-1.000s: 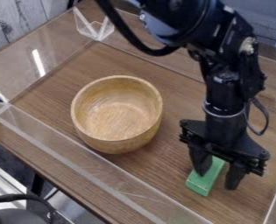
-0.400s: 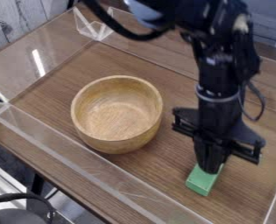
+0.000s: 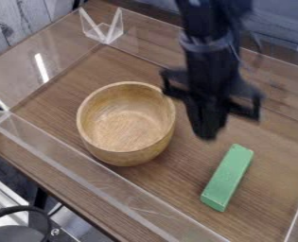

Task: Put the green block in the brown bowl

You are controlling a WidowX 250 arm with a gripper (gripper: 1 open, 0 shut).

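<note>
Green block (image 3: 227,177), a long flat bar, lies on wood; jaws together, empty, beside brown bowl (image 3: 126,122).

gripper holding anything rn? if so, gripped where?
Nothing. The gripper is shut and empty above the table; the green block lies flat on the wood, apart from it.

Bright even daylight, glare streak on clear wall (image 3: 40,64), motion-blurred arm (image 3: 215,57), low res.
</note>
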